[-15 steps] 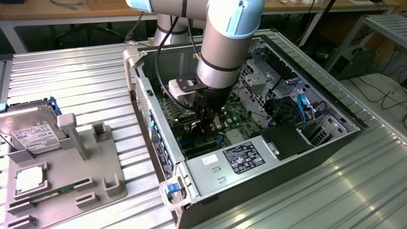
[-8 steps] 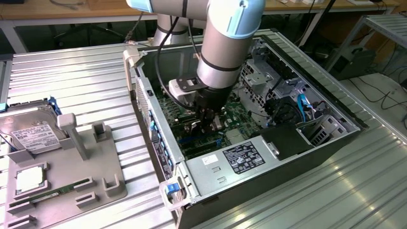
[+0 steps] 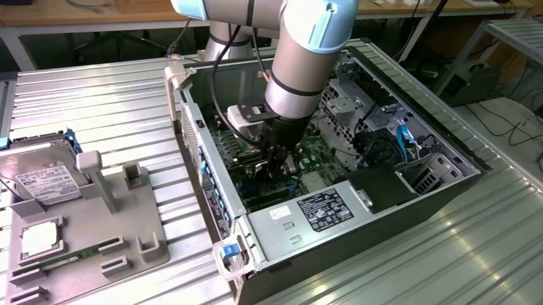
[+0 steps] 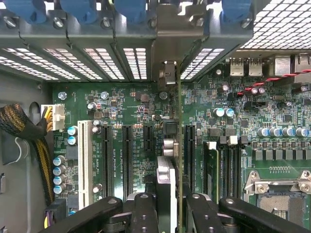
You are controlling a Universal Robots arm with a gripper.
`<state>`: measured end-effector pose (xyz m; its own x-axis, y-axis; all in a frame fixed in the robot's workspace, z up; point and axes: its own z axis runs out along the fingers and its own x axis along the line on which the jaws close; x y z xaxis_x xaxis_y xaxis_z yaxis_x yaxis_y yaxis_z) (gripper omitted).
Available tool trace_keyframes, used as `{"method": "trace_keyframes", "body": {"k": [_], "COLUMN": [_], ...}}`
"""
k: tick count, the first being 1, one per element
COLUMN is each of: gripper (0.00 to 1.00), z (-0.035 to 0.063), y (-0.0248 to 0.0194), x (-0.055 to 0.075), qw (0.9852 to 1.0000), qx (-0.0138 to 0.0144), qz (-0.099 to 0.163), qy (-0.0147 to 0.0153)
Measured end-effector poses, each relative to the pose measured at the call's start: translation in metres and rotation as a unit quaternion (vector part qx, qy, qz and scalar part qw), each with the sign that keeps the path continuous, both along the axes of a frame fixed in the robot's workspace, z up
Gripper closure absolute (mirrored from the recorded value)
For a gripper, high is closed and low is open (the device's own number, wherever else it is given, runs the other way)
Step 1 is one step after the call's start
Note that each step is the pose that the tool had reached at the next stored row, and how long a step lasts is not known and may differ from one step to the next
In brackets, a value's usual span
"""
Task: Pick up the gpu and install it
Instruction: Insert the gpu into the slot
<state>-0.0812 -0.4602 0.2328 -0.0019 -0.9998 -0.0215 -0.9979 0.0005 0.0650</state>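
Note:
Inside the open computer case (image 3: 195,127), my gripper (image 3: 276,166) is shut on the gpu (image 3: 289,168). In the wrist view the gpu (image 4: 167,177) appears edge-on as a thin card between my two black fingers (image 4: 145,208). It hangs upright just above the green motherboard (image 4: 121,102), between the long black expansion slots (image 4: 127,155). Its silvery end bracket (image 4: 167,73) reaches toward the case's rear slot openings. I cannot tell whether the card's lower edge touches a slot.
A power supply (image 3: 327,210) fills the case's near corner and drive cages (image 3: 357,108) stand at the far side. On the exterior view's left, a grey fixture (image 3: 93,229) carries a silver hard drive (image 3: 42,175) and a green memory stick (image 3: 63,259). Yellow-black cables (image 4: 29,141) run beside the board.

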Motion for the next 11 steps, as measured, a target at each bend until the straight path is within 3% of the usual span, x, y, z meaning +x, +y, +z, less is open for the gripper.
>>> {"method": "trace_keyframes", "body": {"k": [2, 3, 5, 6, 7, 8, 11], "gripper": [0.72, 0.72, 0.72, 0.72, 0.72, 0.72, 0.72], "z": [-0.0002, -0.0002, -0.0005, -0.0006, -0.0006, -0.0005, -0.0005], "y": [0.0, 0.0002, 0.0002, 0.0002, 0.0003, 0.0003, 0.0003], "x": [0.0, -0.0026, -0.0038, -0.0039, -0.0038, -0.0038, -0.0038], "qw": [1.0, 1.0, 1.0, 0.9999, 0.9998, 0.9997, 0.9997], "qx": [0.0001, 0.0002, 0.0002, 0.0002, 0.0002, 0.0002, 0.0002], "qz": [0.0, 0.0, 0.0, 0.0, 0.0, 0.0, 0.0], "qy": [-0.0001, -0.0054, -0.0073, -0.0126, -0.0215, -0.0231, -0.0231]}}
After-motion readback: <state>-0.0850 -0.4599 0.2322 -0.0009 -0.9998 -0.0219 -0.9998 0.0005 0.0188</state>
